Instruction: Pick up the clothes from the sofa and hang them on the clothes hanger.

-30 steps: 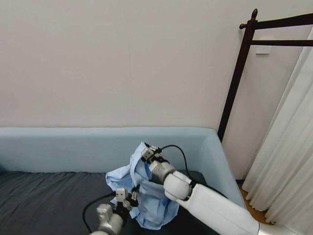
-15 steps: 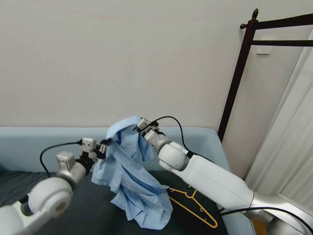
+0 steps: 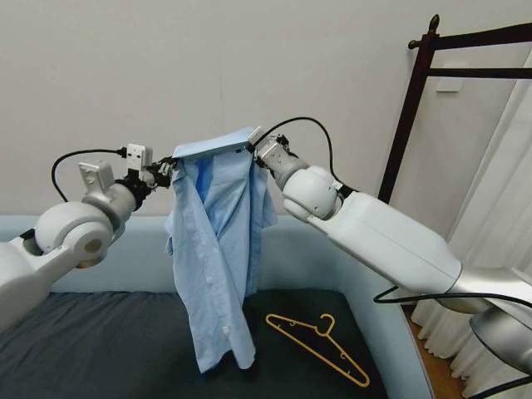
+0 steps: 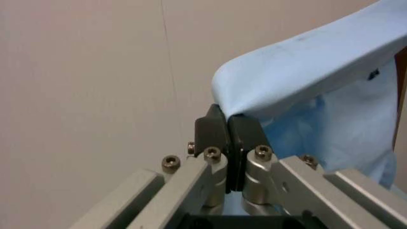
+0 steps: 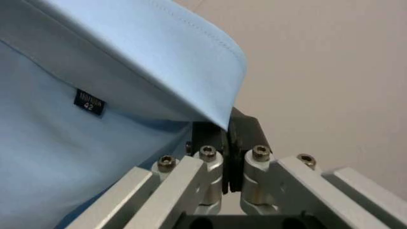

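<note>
Pale wall behind, blue-backed sofa [image 3: 100, 349] along the bottom. Left pincer [image 3: 172, 169] and right pincer [image 3: 252, 150], upper centre, each clenched on one collar end of the light blue shirt [image 3: 214, 266], which hangs between them toward the dark seat. Yellow hanger [image 3: 320, 337] lies on the seat, lower right; dark wooden rack [image 3: 407, 125] at upper right.

This is looking like a home living room: a sofa [image 3: 83, 243] is sitting against a plain wall [image 3: 125, 66], and a curtain [image 3: 492, 274] is hanging beside a wooden rack [image 3: 405, 133].
</note>
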{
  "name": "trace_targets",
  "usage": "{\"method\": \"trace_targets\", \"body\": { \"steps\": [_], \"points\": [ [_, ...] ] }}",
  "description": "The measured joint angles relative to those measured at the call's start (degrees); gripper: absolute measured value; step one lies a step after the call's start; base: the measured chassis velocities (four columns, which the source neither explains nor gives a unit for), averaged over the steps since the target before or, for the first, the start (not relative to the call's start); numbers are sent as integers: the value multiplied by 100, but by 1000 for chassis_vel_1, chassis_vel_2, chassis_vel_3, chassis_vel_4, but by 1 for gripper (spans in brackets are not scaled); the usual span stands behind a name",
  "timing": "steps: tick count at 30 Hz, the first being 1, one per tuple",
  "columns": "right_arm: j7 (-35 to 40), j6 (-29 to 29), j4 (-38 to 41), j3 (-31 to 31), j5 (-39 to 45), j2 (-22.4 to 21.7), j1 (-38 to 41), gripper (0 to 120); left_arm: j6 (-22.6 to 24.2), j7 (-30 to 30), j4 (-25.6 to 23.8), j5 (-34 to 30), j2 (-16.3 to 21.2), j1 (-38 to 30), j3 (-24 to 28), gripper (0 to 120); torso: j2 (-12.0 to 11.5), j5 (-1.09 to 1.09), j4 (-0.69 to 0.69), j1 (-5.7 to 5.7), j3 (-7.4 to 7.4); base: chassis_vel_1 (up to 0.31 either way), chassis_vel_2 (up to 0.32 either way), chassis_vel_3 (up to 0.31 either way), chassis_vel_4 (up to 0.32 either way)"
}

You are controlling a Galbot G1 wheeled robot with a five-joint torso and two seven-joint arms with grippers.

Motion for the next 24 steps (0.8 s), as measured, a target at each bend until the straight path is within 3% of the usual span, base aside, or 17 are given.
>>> {"method": "trace_targets", "body": {
  "steps": [6, 12, 15, 17, 18, 19, 21, 24],
  "points": [
    [-98, -77, 172, 33, 45, -205, 47, 0, -15, -8, -62, 49, 24, 70, -25, 0, 0, -2, 7, 0, 0, 0, 0, 0, 0],
    [-312, -282, 843, 59, 208, -624, 181, 0, 28, -38, -616, 103, 375, 183, -353, 0, 0, -1, 5, 0, 0, 0, 0, 0, 0],
    [-336, -333, 1384, 167, 235, -926, 210, 0, 160, -141, -1277, -5, 774, 560, -983, 0, 0, -1, 5, -1, -1, 0, 0, 0, 0],
    [-390, -330, 1752, 191, 298, -1149, 220, 0, 233, -158, -1732, -77, 1134, 1142, -1819, 0, 0, -1, 5, -1, -2, 0, 0, 0, 0],
    [-390, -330, 1752, 191, 298, -1149, 220, 0, 233, -158, -1732, -77, 1134, 1142, -1819, 0, 0, -1, 5, -1, -2, 0, 0, 0, 0],
    [-452, -328, 2056, 211, 380, -1354, 235, 0, 248, -157, -2011, -106, 1413, 1650, -2370, 0, 1, -1, 8, -1, -2, 0, 0, 0, 0],
    [-510, -326, 2480, 270, 506, -1685, 243, 0, 221, -156, -2414, -187, 1913, 2310, -2974, 0, 1, -4, 11, -2, -3, 0, 0, 0, 0],
    [-586, -326, 2777, 369, 538, -1964, 230, 0, 167, -156, -2702, -244, 2228, 2551, -3198, 0, 2, -1, 10, -3, -3, 0, 0, 0, 0]
  ]
}}
